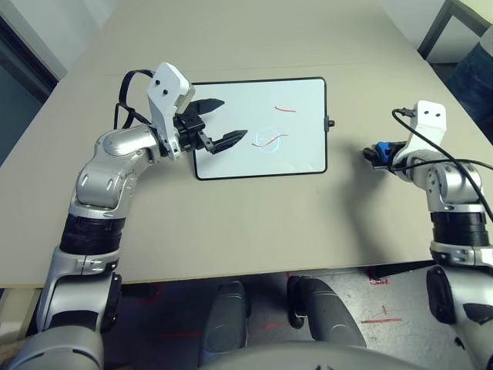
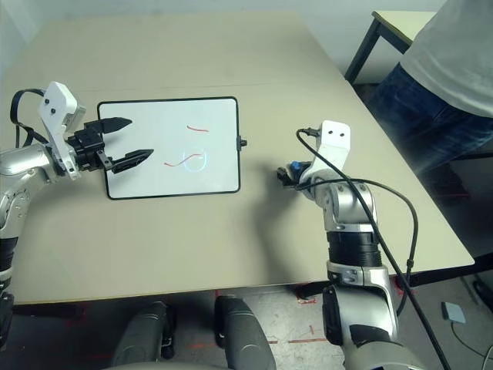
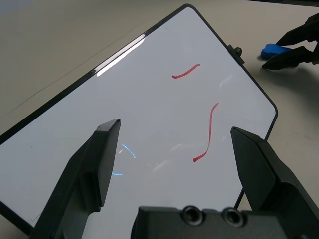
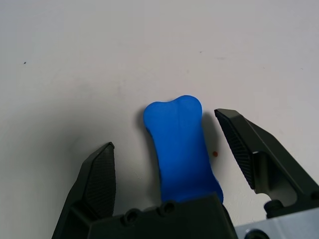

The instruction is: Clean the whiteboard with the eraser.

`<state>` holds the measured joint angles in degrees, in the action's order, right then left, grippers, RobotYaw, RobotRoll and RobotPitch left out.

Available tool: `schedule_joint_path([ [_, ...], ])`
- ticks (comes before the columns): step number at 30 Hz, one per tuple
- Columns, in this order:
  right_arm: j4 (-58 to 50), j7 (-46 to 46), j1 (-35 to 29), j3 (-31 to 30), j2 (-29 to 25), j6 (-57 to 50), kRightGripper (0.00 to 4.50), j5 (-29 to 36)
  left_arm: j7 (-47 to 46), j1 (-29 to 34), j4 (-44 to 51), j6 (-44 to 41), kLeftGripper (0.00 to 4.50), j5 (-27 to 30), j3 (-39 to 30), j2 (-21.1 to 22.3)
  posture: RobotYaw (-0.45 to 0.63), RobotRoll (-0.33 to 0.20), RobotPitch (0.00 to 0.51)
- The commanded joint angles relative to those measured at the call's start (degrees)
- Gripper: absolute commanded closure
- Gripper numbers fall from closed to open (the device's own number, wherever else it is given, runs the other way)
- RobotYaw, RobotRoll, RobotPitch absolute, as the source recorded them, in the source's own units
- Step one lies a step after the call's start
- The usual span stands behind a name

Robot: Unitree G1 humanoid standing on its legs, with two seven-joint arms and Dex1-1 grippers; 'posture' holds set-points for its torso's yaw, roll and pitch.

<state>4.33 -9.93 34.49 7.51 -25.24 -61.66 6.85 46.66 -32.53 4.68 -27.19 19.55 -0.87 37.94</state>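
The whiteboard (image 1: 302,151) lies flat in the middle of the table, with two thin red scribbles (image 1: 271,139) on its right half. My left gripper (image 1: 233,118) hovers open over the board's left part, nothing between its fingers (image 3: 99,159). The blue eraser (image 4: 179,149) lies on the table right of the board, beyond the board's small knob (image 1: 330,122). My right gripper (image 1: 370,156) is open with one finger on each side of the eraser, a gap showing on both sides.
The beige table (image 1: 246,231) stretches wide around the board. A person in dark trousers (image 2: 439,85) stands past the table's right edge, next to another table (image 2: 389,19). A black cable (image 2: 385,200) hangs off my right arm.
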Motion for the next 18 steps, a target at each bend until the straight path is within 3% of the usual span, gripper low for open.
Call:
schedule_joint_path([
  [1,0.33,0.47,-2.0,0.8,-0.83,-1.45,0.05,-0.56,0.39,-0.2,-0.01,0.21,0.0,-0.5,0.64,-0.27,0.01,0.0,0.146],
  [9,-0.9,0.19,-2.4,0.96,-1.05,-2.94,0.05,-0.31,0.46,-0.13,-0.06,0.08,0.0,-0.61,0.51,-0.14,0.02,0.0,0.146],
  [12,-1.6,0.04,-2.8,1.1,-1.19,-3.57,0.62,-0.21,0.5,-0.18,-0.1,0.07,0.0,-0.63,0.47,-0.05,0.02,0.0,0.145],
  [18,-2.86,-0.03,-3.81,2.05,-1.52,-4.93,2.59,-0.2,0.68,-0.65,-0.58,0.24,0.0,-0.77,0.59,-0.04,0.01,0.0,0.142],
])
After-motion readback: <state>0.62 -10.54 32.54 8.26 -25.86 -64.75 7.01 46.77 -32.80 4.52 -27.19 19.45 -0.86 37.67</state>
